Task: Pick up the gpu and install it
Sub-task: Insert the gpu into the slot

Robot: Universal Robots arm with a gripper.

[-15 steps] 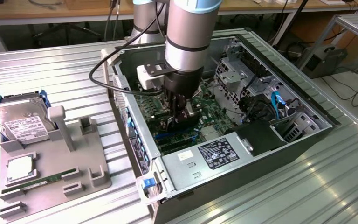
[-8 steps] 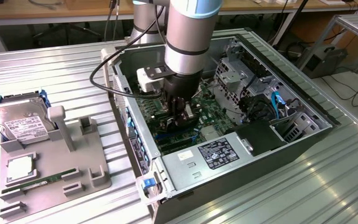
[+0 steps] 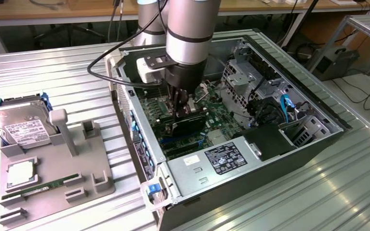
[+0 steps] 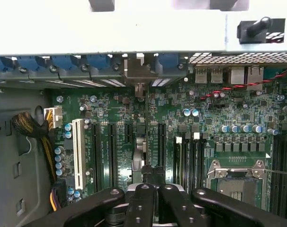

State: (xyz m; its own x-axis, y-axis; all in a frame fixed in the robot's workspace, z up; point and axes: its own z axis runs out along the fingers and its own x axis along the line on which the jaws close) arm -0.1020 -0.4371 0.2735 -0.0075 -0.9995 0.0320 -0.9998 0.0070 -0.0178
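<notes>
1. The open computer case (image 3: pixel 236 120) lies on its side on the ribbed metal bench (image 3: pixel 56 72), motherboard (image 4: pixel 219 113) facing up.
2. The arm (image 3: pixel 188 29) comes straight down into the case, wrist vertical, a black cable looping beside it.
3. A grey fixture tray (image 3: pixel 50 178) at the exterior view's left carries a hard drive (image 3: pixel 21 127) and a green RAM stick (image 3: pixel 44 185).
4. The gpu (image 3: pixel 186 126) stands on edge among the expansion slots (image 4: pixel 110 151), its long axis running towards the case's rear wall, where its silver bracket (image 4: pixel 139 71) sits.
5. The end effector (image 3: pixel 183 109) is clenched on the gpu's top edge.
</notes>
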